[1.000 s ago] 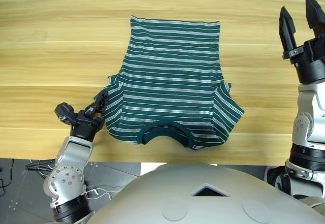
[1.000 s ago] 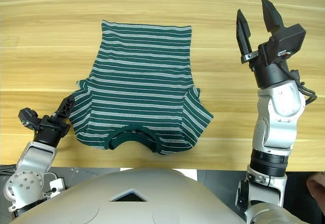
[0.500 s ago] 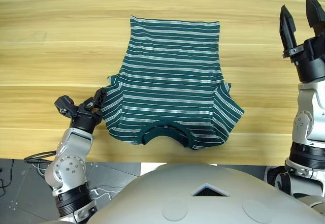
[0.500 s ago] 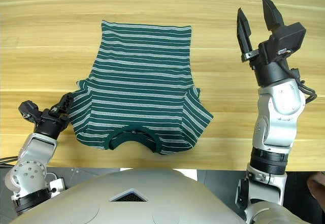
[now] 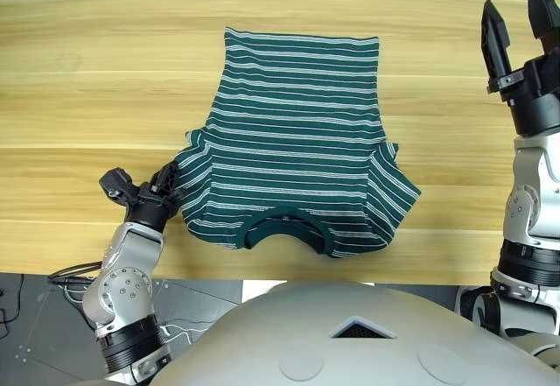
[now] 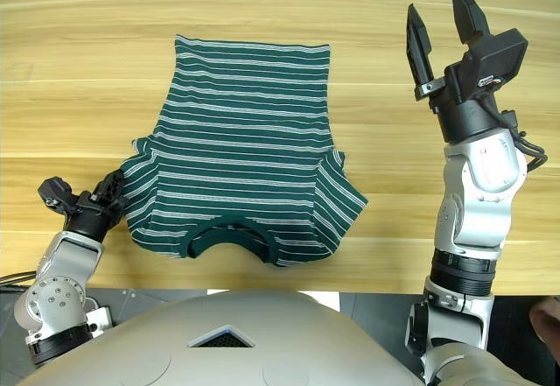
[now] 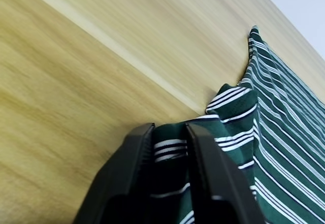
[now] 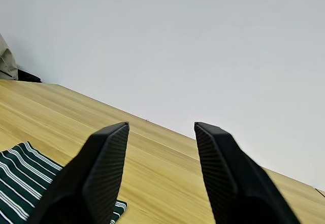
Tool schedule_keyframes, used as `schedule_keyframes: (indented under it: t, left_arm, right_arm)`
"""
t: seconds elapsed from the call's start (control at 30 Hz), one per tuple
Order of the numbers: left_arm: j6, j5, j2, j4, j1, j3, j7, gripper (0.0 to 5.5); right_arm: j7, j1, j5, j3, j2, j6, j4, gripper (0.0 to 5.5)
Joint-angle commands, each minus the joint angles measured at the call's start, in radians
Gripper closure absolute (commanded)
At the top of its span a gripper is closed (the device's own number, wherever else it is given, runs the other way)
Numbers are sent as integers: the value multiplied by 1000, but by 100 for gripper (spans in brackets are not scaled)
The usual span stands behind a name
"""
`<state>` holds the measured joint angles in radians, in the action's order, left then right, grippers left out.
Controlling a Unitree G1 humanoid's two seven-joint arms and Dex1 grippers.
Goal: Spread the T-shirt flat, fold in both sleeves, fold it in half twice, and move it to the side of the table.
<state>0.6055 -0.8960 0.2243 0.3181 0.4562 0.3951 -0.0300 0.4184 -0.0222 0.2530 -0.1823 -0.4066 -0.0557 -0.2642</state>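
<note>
From the left eye view, the T-shirt [image 5: 297, 141] lies mid-bench [image 5: 105, 71], collar toward the robot and hem away. The left claw [image 5: 166, 180] has drawn back a little toward the near edge since a second ago, but the left sleeve [image 5: 185, 163] lies where it was, its corner unmoved. The right claw [image 5: 516, 18] is held high off to the right with its fingers spread, barely higher than before.

The right eye view tells the same story: the left claw [image 6: 112, 192] is tucked against the sleeve's edge, and the right claw [image 6: 442, 36] hangs wide apart over bare wood, well clear of the cloth.

The left wrist view settles it. The two fingers [image 7: 137, 153] are closing with striped sleeve cloth between them, so the grip is nearly made.

In the right wrist view, the claw [image 8: 161, 127] gapes with nothing in it, a corner of the shirt [image 8: 25, 168] lying below.

I'd judge the left sleeve is about to be in hand, ready either to be tugged out flat or folded in across the body. The right sleeve has yet to be touched.
</note>
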Motion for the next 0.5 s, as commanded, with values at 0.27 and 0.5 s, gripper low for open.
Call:
schedule_keyframes:
  t: [0.27,0.5]
  left_arm:
    - [12,23,-31,-40,21,6,-4,546]
    - [-87,140,-17,114,59,-46,-62,546]
  right_arm:
    - [11,29,-12,20,-2,5,-6,311]
    - [13,27,-12,30,-6,3,2,311]
